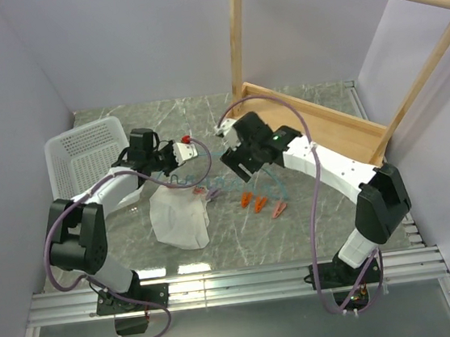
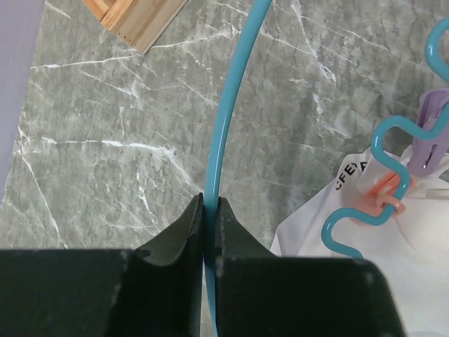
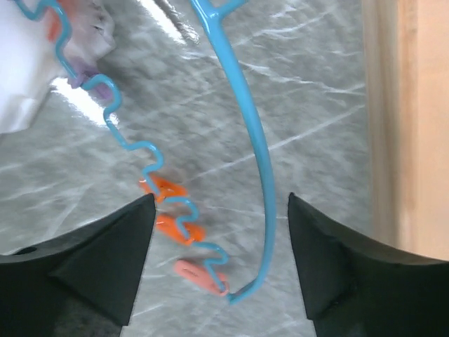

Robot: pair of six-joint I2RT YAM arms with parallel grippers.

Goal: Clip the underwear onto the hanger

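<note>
The hanger (image 2: pixel 231 105) is pinched at its arch by the closed left fingers (image 2: pixel 191 225), likely for steadying; the right fingers (image 3: pixel 133 232) are spread wide, nothing gripped tbh.

Underwear (image 1: pixel 180 218) white, creased, heaped on the table (image 1: pixel 320 214), hanger (image 3: pixel 256 147) teal-blue, thin arched bar with wavy lower rail, one end over the cloth, three orange-red clips (image 3: pixel 179 230) at the other end, lilac clip (image 2: pixel 431 137) and one more orange-red clip at the cloth edge

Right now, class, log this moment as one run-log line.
left gripper: shut on hanger | right gripper: open over hanger | underwear: on table
</note>
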